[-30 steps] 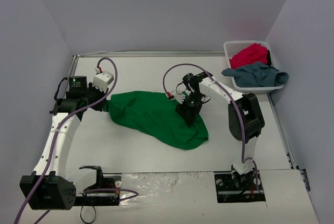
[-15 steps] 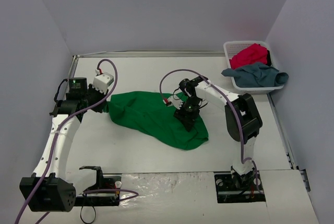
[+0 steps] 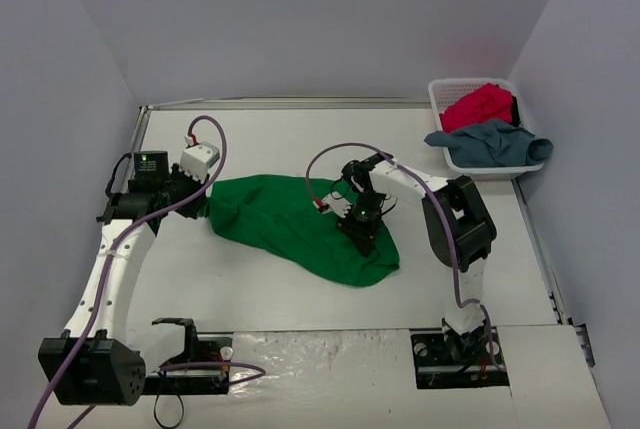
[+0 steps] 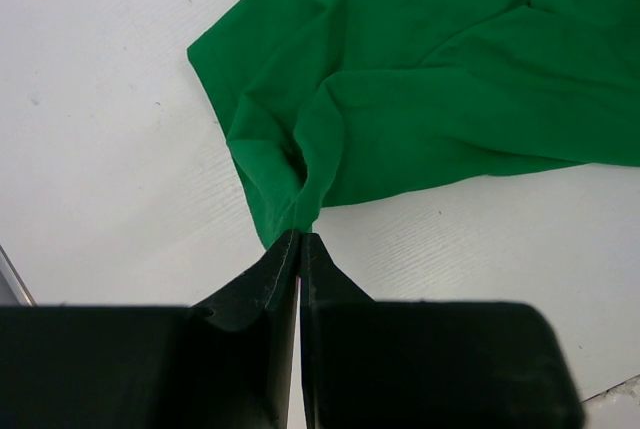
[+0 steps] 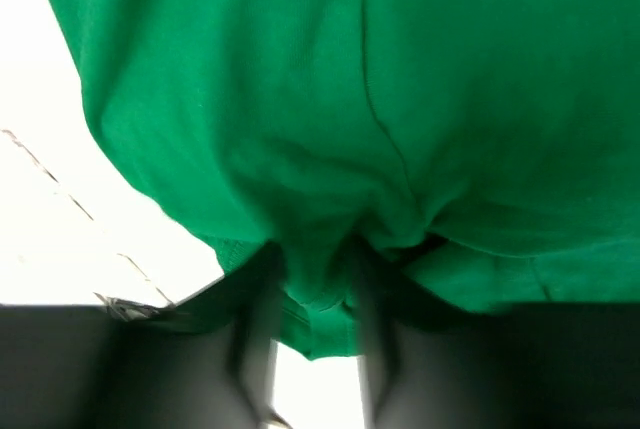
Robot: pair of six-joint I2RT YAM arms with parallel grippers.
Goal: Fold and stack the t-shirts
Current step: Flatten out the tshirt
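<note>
The bright green t-shirt (image 3: pixel 290 219) lies crumpled across the middle of the table. My left gripper (image 3: pixel 203 201) is at its left end, shut on a pinch of its edge; in the left wrist view the jaws (image 4: pixel 300 239) meet on the green cloth (image 4: pixel 420 79). My right gripper (image 3: pixel 360 237) sits low on the shirt's right part. In the right wrist view its blurred fingers (image 5: pixel 312 299) hold a bunch of green cloth (image 5: pixel 300 99) between them. The crimson red t-shirt (image 3: pixel 478 104) and the grey-blue t-shirt (image 3: pixel 490 142) lie heaped in the basket.
The white lattice basket (image 3: pixel 450 82) stands at the back right corner, against the right wall, with the grey-blue shirt hanging over its front rim. Walls close the table on the left, back and right. Purple cables loop above both arms.
My right gripper has shifted a little nearer across the green shirt, its arm folding in. The left gripper has kept its hold and barely moved.
</note>
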